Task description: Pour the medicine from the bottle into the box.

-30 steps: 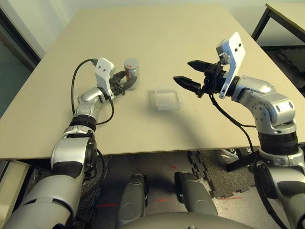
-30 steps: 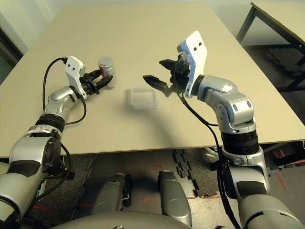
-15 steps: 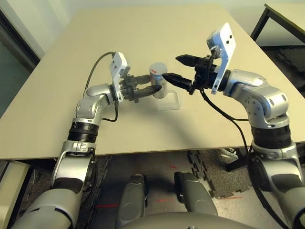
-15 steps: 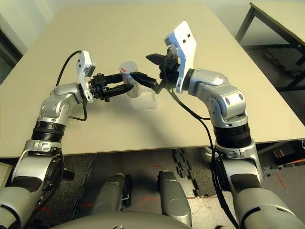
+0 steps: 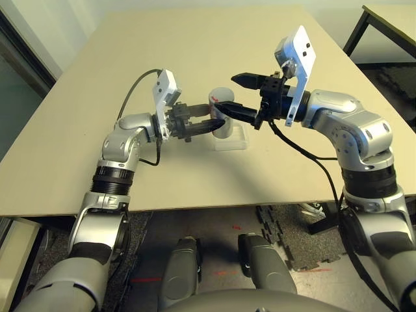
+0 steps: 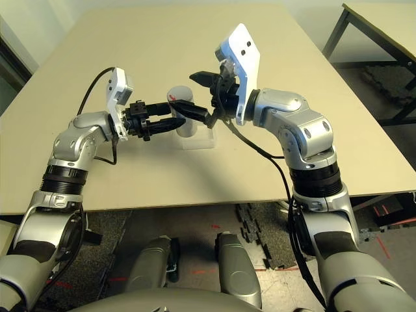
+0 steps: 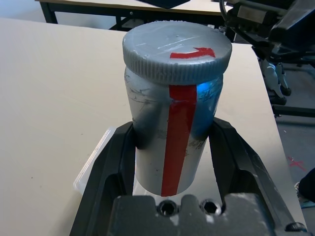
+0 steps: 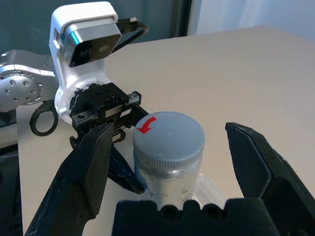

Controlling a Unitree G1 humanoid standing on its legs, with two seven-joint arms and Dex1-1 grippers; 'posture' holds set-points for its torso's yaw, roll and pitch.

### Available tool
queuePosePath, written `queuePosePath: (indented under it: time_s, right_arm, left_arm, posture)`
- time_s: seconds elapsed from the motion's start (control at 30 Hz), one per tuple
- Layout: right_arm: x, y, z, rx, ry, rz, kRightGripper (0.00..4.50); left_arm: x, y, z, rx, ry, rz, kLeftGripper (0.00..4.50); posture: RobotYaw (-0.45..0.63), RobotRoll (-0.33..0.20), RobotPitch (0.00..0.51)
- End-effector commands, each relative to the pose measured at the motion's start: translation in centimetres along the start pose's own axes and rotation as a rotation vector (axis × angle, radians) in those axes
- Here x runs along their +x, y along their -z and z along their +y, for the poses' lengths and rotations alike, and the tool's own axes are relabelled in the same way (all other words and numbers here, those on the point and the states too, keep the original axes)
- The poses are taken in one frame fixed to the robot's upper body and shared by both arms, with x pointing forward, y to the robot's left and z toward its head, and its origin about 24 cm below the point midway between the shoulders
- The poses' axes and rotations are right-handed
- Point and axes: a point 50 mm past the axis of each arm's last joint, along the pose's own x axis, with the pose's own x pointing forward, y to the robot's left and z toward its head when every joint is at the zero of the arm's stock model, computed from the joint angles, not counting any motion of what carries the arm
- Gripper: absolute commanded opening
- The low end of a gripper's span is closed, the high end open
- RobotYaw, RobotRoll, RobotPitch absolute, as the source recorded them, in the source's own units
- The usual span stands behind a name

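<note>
The silver-grey bottle with its red stripe stands upright, held just above the near-left part of the clear box. My left gripper is shut on the bottle's lower body from the left side. The grey round cap with a red arrow is still on the bottle. My right gripper is open, one finger on each side of the cap, touching neither side. The medicine is hidden inside the bottle.
The beige table stretches far behind and to both sides, with its front edge close to me. A second table stands off to the back right. Black floor mats lie below.
My left gripper carried the bottle from the table's left over to the box. My right gripper swung left and now brackets the cap.
</note>
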Motion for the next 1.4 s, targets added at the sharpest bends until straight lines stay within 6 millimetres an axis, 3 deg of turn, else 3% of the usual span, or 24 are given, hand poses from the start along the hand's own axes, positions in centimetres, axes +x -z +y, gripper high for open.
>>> queuePosePath:
  time_s: [0.03,0.1,0.17,0.33,0.73,1.0,1.4]
  right_arm:
    - [0.1,0.3,0.0,-0.007,-0.019,0.024,4.50]
    - [0.2,0.4,0.0,-0.007,-0.024,0.026,4.50]
    - [0.2,0.4,0.0,-0.009,-0.029,0.027,4.12]
    - [0.5,0.4,0.0,-0.016,-0.048,0.029,2.59]
    - [0.6,-0.4,-0.5,-0.040,-0.117,0.002,2.59]
    - [0.7,-2.7,-2.8,-0.045,-0.292,-0.040,2.59]
    - [1.7,-3.3,-4.9,-0.015,-0.509,-0.054,2.59]
  left_arm:
    - [0.4,-0.5,-0.1,0.013,0.031,-0.005,2.37]
    - [0.5,-0.6,-0.1,0.013,0.034,-0.006,2.37]
    - [0.5,-0.6,-0.2,0.014,0.038,-0.005,2.37]
    - [0.4,-0.7,-0.3,0.012,0.040,-0.003,2.37]
    - [0.6,-0.8,-1.1,0.014,0.082,0.012,2.37]
    - [1.3,-2.0,-2.7,0.038,0.175,0.009,2.37]
    - [1.8,-3.0,-4.6,0.049,0.249,0.013,2.37]
  posture:
    - [-0.12,0.000,0.120]
    - [-0.11,0.000,0.121]
    - [-0.11,0.000,0.122]
    - [-0.10,0.000,0.125]
    - [-0.10,0.000,0.131]
    - [-0.08,0.000,0.150]
    - [0.00,0.000,0.170]
